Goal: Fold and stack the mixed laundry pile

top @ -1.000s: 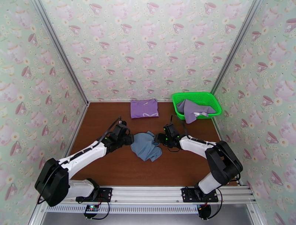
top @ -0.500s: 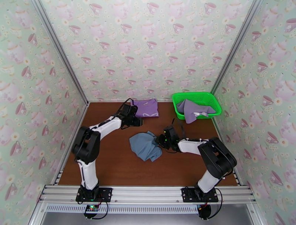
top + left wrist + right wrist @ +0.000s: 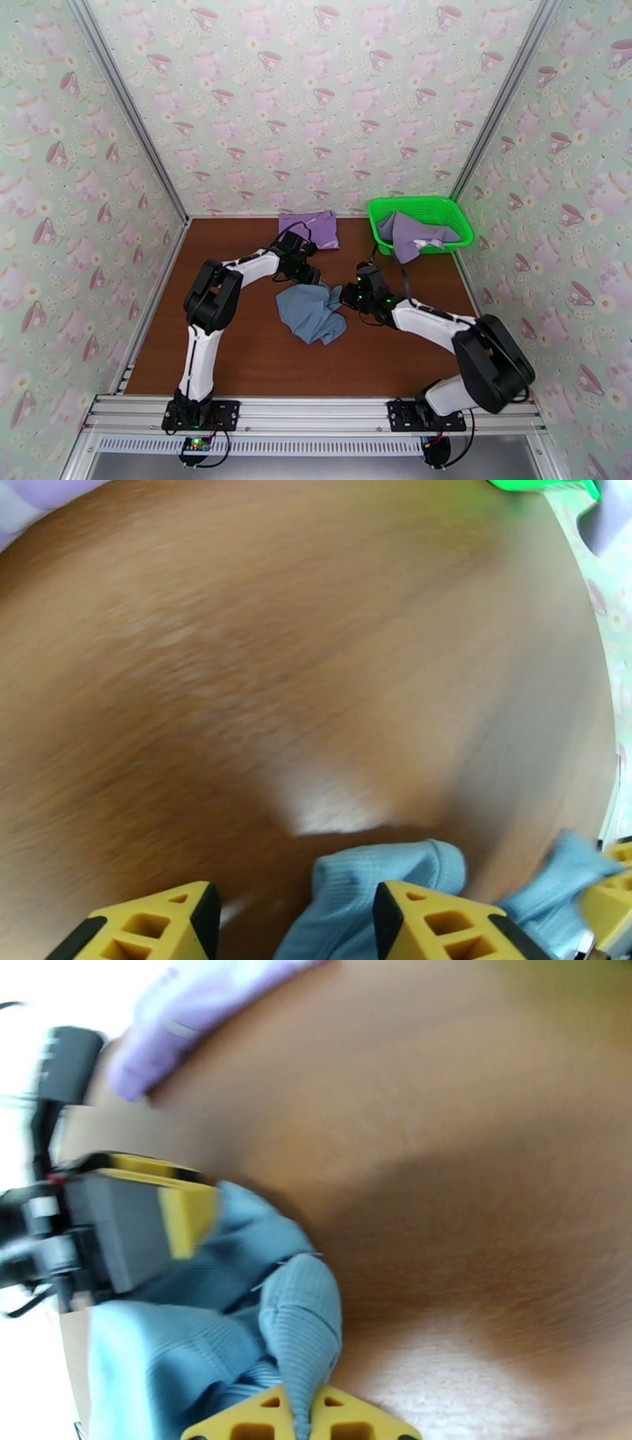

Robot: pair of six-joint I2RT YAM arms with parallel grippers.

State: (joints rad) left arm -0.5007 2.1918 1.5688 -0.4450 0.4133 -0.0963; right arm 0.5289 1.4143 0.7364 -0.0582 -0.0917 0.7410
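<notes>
Crumpled blue-grey garment (image 3: 310, 312), long axis far-left to near-right

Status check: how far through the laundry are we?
Done: purple shirt lies folded at the far edge of the table. In hand: right gripper is shut on the crumpled blue-grey garment; left gripper is open at its far edge. Left: fold that one, then the lavender-grey garment in the green basket, and stack.

Setting: robot test cell, lab-type. Evidence: brown wooden tabletop (image 3: 253, 355) boxed by teacup-wallpaper panels (image 3: 316, 103) on aluminium posts (image 3: 126, 118); slotted mounting rail (image 3: 316, 416) along near edge carrying left arm base (image 3: 193, 412) and right arm base (image 3: 423, 414).
</notes>
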